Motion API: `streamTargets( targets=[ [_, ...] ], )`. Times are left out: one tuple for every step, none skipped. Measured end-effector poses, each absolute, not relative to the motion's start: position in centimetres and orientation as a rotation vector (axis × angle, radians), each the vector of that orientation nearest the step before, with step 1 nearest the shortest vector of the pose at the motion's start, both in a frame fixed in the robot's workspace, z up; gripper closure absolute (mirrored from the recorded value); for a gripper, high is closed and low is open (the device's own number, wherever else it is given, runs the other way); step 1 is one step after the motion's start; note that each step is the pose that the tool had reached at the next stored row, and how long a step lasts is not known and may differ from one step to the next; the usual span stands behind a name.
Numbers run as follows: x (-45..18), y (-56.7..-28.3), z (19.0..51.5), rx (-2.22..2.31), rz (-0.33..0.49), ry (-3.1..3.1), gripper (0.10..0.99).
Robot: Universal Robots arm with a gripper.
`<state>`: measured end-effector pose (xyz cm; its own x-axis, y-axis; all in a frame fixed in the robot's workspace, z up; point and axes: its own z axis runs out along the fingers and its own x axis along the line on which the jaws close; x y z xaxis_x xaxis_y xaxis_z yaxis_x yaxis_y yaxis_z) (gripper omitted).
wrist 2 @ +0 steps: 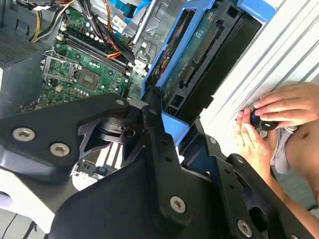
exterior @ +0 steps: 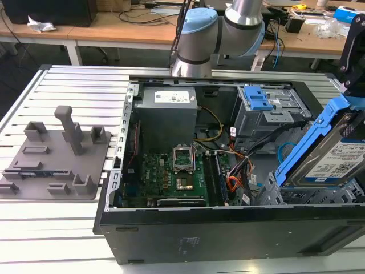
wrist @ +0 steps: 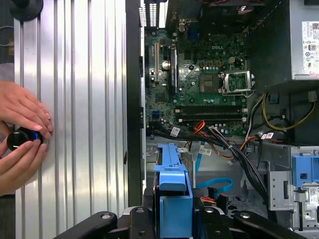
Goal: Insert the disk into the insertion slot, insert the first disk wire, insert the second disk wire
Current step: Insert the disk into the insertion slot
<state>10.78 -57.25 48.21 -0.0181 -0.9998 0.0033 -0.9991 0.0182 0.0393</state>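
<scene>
So the arm's fingers point(wrist 2: 155, 130) are clamped on the blue frame of the disk point(exterior: 341, 161), one on each side, which you see best in the first wrist view where the frame sits pinched between the black linkages. The disk isn't seated. In the exterior view it hangs tilted, label side facing the camera, at that view's right end of the open PC case, with its lower edge just above the insertion slot point(exterior: 272, 195), the perforated silver cage. The taller bay with the blue latch point(exterior: 259, 101) sits further back in the case. The first disk wire point(exterior: 232, 184), the red/orange/black bundle, lies loose between the motherboard point(exterior: 171, 171) and the cage and isn't touching the disk. The second disk wire point(wrist: 215, 184), the light-blue one, curls in a loop on the case floor right beside the frame, also loose. Can't make out either plug. A person's hands point(wrist: 20, 132) rest on the slatted aluminium bench point(exterior: 74, 85) beside the case, cupped around a small black knob point(wrist: 20, 139) with a blue ring. A grey plastic fixture point(exterior: 57, 154) sits on the bench off to the exterior view's left, close beside the case.
</scene>
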Motion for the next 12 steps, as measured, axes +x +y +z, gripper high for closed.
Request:
streamTargets(
  targets=[
    [10.76,-57.25,48.22,2.182,-0.042,-2.222,0.722],
    [10.66,-57.28,48.21,2.194,-0.052,-2.233,0.722],
    [10.60,-57.30,48.21,2.201,-0.059,-2.241,0.722],
    [10.56,-57.33,48.21,2.206,-0.064,-2.245,0.722],
    [10.53,-57.35,48.20,2.210,-0.068,-2.248,0.722],
    [10.50,-57.37,48.20,2.212,-0.072,-2.251,0.722],
    [10.50,-57.38,48.19,2.213,-0.073,-2.251,0.722],
    [10.50,-57.37,48.19,2.213,-0.073,-2.251,0.722],
    [10.49,-57.38,48.20,2.213,-0.073,-2.252,0.722],
    [10.49,-57.38,48.19,2.213,-0.073,-2.252,0.722],
    [10.49,-57.38,48.17,2.213,-0.073,-2.252,0.722],
    [10.47,-57.39,48.13,2.214,-0.071,-2.253,0.722]
  ],
)
